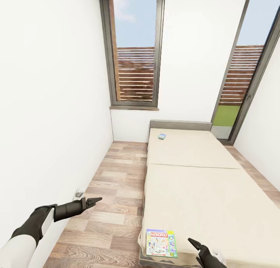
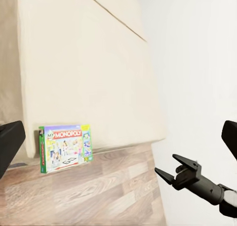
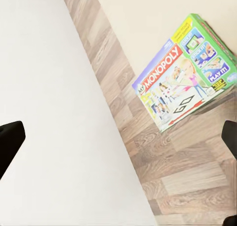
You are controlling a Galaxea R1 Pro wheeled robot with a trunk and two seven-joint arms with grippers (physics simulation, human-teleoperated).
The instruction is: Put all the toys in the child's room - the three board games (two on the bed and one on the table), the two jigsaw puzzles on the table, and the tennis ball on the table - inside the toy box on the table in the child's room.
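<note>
Green Monopoly box (image 1: 161, 243) lies on bed (image 1: 202, 182) corner, beside right claw (image 1: 195, 244).

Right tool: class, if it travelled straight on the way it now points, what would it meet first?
Probably the Monopoly box, lying flat at the near corner of the bed: it sits ahead of the open right tool. Depth is unclear, so the tool might pass just above it.

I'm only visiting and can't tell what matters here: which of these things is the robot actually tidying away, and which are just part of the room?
Part of the job:
- green Monopoly box at the near corner of the bed
- small blue board game near the headboard

Just the room:
- windows
- wood-plank floor
- white walls
</note>
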